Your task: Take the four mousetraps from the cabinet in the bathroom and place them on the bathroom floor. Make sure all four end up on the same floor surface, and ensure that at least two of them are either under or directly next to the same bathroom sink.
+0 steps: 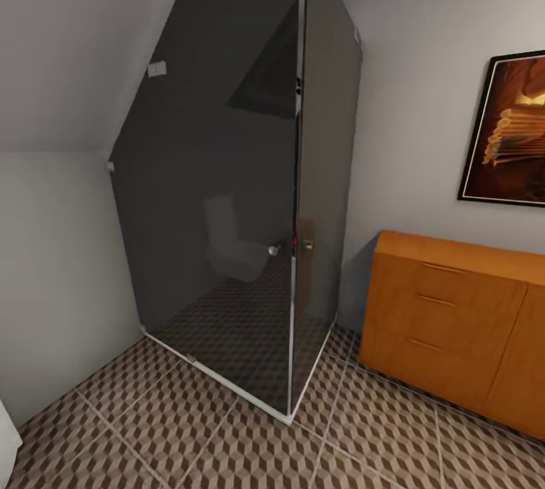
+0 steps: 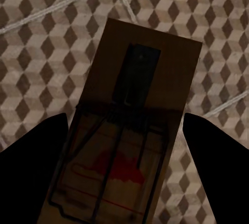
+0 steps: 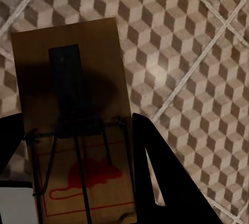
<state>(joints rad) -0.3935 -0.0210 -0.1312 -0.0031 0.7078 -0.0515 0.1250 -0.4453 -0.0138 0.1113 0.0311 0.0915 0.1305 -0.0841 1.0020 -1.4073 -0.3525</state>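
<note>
Mousetraps: two are in sight, one in each gripper, both carried above the cube-pattern tiles rather than lying on them.
Left gripper [image 2: 124, 146]: its two dark fingers [image 2: 33, 146] sit close against the long edges of a mousetrap [image 2: 127, 125], so it is closed on the board and holding it.
Left mousetrap: a tan wooden board with a dark plate near its far end, dark wire across the middle and a red mark close to the fingers; the far end sticks out past the fingertips.
Bathroom floor [image 1: 227, 436]: brown, beige and grey cubes with pale grout lines, running under the shower and up to the cabinet; the same tiles lie behind both held traps.
Shower enclosure [image 1: 227, 194]: dark smoked glass with a slim metal corner post, standing in the left corner under a sloping ceiling; a toilet shape shows dimly in the glass.
Cabinet [image 1: 454, 322]: low orange-brown sideboard against the right wall, just beside the shower, three slim-handled drawer fronts facing out, all closed.
Picture [image 1: 507, 129]: dark-framed, warm orange print, hung on the wall above the cabinet.
Right gripper [image 3: 72, 167]: its fingers [image 3: 166, 182] flank a second mousetrap [image 3: 75, 109], pressed to its sides, closed on it.
Right mousetrap: same tan board, dark plate, wire and red mark, tilted slightly, far end clear of the fingers.
</note>
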